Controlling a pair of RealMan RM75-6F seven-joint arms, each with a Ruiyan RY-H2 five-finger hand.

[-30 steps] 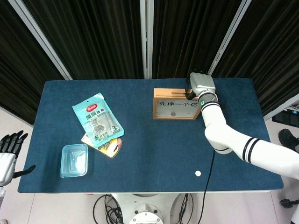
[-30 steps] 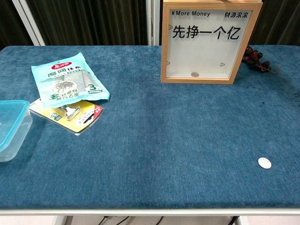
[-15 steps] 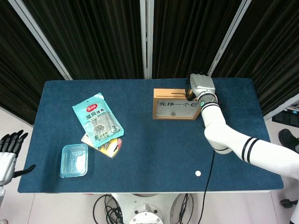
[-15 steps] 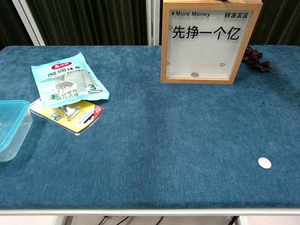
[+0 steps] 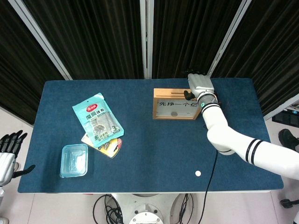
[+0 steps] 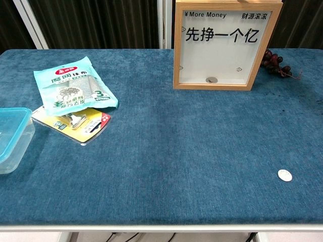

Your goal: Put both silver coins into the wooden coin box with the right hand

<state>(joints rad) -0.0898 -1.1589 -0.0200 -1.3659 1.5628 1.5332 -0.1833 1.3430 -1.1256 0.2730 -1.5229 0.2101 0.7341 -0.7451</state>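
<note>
The wooden coin box (image 5: 176, 105) (image 6: 226, 45) stands upright at the back of the blue table, its glass front bearing printed text. Silver coins (image 6: 212, 79) lie at the bottom inside it. Another silver coin (image 5: 197, 173) (image 6: 285, 175) lies flat near the table's front right edge. My right hand (image 5: 200, 86) hovers over the box's top right end, back upward, dark fingers stretched out toward the back, only the thumb over the box top; they pinch nothing. My left hand (image 5: 7, 153) hangs off the table's left side, fingers spread, holding nothing.
A teal bag of cleaning cloths lies on a yellow packet (image 5: 108, 145) (image 6: 75, 123) at left. A clear blue plastic tub (image 5: 74, 160) (image 6: 10, 136) sits at the front left. A dark grape bunch (image 6: 276, 63) lies right of the box.
The right hand shifted slightly left over the box top. The silver patch at the bottom of the box looks wider, as if a coin dropped beside the first one.
</note>
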